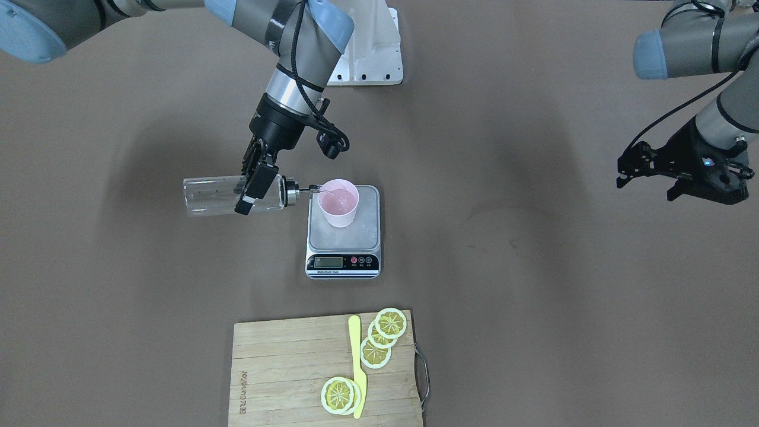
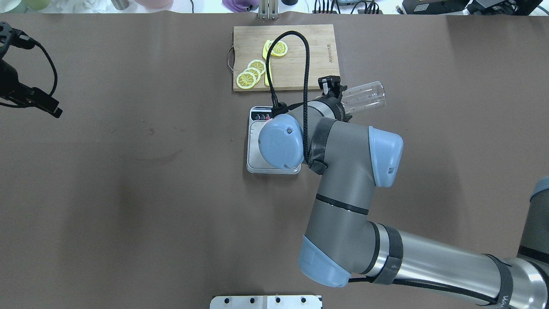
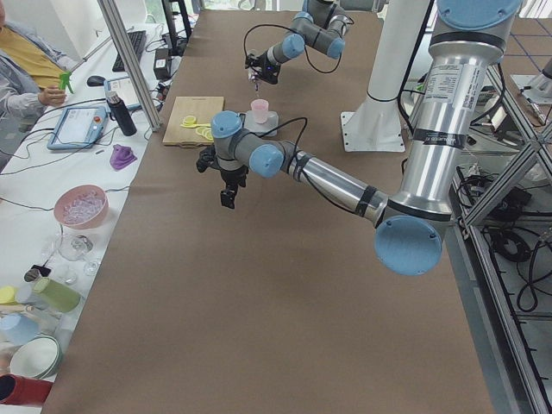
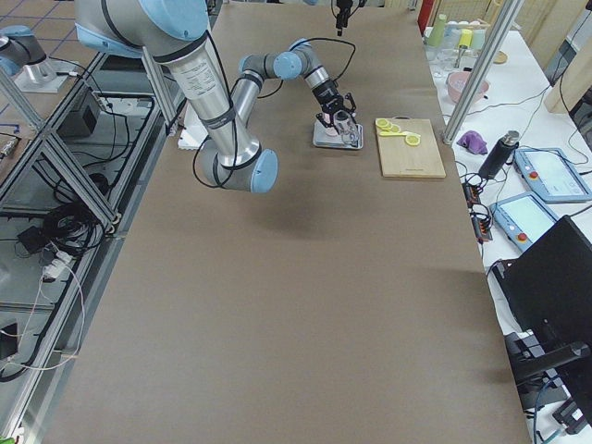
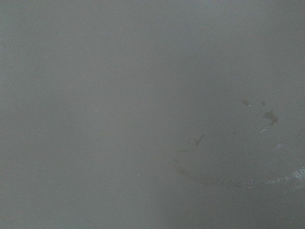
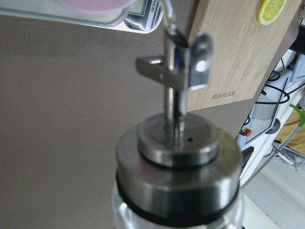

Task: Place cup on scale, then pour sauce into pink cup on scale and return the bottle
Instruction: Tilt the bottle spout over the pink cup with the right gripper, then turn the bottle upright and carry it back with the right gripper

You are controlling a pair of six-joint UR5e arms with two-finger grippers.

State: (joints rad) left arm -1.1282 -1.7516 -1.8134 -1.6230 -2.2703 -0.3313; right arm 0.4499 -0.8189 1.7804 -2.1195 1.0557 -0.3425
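Observation:
The pink cup (image 1: 338, 203) stands upright on the back half of the scale (image 1: 344, 240). My right gripper (image 1: 252, 188) is shut on the clear glass bottle (image 1: 213, 196) and holds it lying almost horizontal. The bottle's chrome cap (image 1: 289, 191) points at the cup, and the spout tip reaches the cup's rim. In the right wrist view the cap (image 6: 178, 162) fills the frame, with the scale's edge (image 6: 95, 19) above it. In the overhead view my arm hides the cup; the bottle (image 2: 364, 96) and scale (image 2: 253, 148) show. My left gripper (image 1: 645, 185) is open and empty, far off to the side.
A bamboo cutting board (image 1: 284, 367) with several lemon slices (image 1: 379, 338) and a yellow knife (image 1: 356, 362) lies past the scale on the operators' side. A white mount plate (image 1: 367, 53) sits at the robot's base. The left wrist view shows only bare brown table (image 5: 143, 114).

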